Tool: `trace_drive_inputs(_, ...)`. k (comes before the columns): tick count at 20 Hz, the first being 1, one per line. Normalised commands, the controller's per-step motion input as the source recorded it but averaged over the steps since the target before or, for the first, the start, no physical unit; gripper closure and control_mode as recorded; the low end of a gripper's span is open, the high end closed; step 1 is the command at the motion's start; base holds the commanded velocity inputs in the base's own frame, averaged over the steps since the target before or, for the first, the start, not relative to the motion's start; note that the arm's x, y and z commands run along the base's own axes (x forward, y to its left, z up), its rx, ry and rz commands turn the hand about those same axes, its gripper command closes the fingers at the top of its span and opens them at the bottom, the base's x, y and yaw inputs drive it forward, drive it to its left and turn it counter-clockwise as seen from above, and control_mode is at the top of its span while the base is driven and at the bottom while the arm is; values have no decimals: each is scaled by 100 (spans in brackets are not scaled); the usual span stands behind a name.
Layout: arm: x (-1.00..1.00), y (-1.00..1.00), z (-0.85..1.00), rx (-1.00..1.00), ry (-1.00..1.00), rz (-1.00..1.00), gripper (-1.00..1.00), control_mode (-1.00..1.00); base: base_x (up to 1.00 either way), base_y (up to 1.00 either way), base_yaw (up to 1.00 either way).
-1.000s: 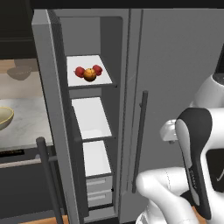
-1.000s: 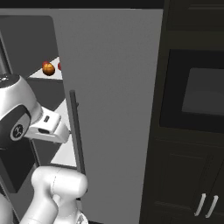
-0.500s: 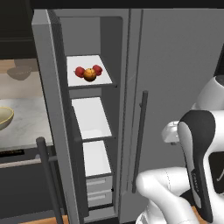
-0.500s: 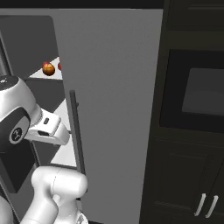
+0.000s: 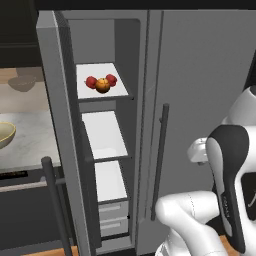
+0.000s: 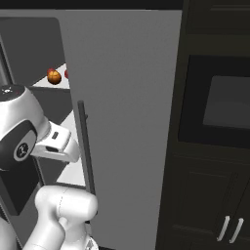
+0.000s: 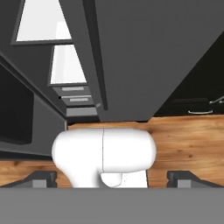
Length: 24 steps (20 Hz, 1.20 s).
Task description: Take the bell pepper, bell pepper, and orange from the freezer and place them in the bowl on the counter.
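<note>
**Three items on the freezer shelf, none retrieved**

Left base view: two bell peppers (image 5: 91, 82) and the orange (image 5: 103, 85) cluster at upper left inside the freezer (image 5: 100, 145); the bowl (image 5: 6, 135) sits at left edge.

Right base view: a reach could strike the door handle (image 6: 86, 146).

Hand view: gripper (image 7: 112, 178) fingertips spread apart, empty. Only the arm has shifted slightly since earlier.

The hand view looks down the front of the freezer (image 7: 61, 52), whose open compartment shows two white shelves (image 7: 41, 22) stacked one past the other, with pale drawers (image 7: 74, 94) beyond them. A long dark bar handle (image 7: 97, 57) runs along the closed grey door (image 7: 153, 48) beside the opening. Past the door lies a wooden floor (image 7: 183, 140). The gripper (image 7: 112, 178) has its two dark fingertips (image 7: 41, 178) spread wide apart with nothing between them
</note>
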Motion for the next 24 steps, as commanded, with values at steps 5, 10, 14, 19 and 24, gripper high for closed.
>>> trace_drive_inputs(5, 0, -5, 0, 0, 0, 0, -100, -100, 0, 0, 0)
trace_drive_inputs(10, 0, 0, 0, 0, 0, 0, -100, 100, 0, 0, 0)
trace_drive_inputs(14, 0, 0, 0, 0, 0, 0, -100, 100, 15, -2, -2)
trace_drive_inputs(19, 0, 0, 0, 0, 0, 0, -100, 100, 28, -5, -1)
trace_drive_inputs(24, 0, 0, 0, 0, 0, 0, -100, 100, 49, 0, -11)
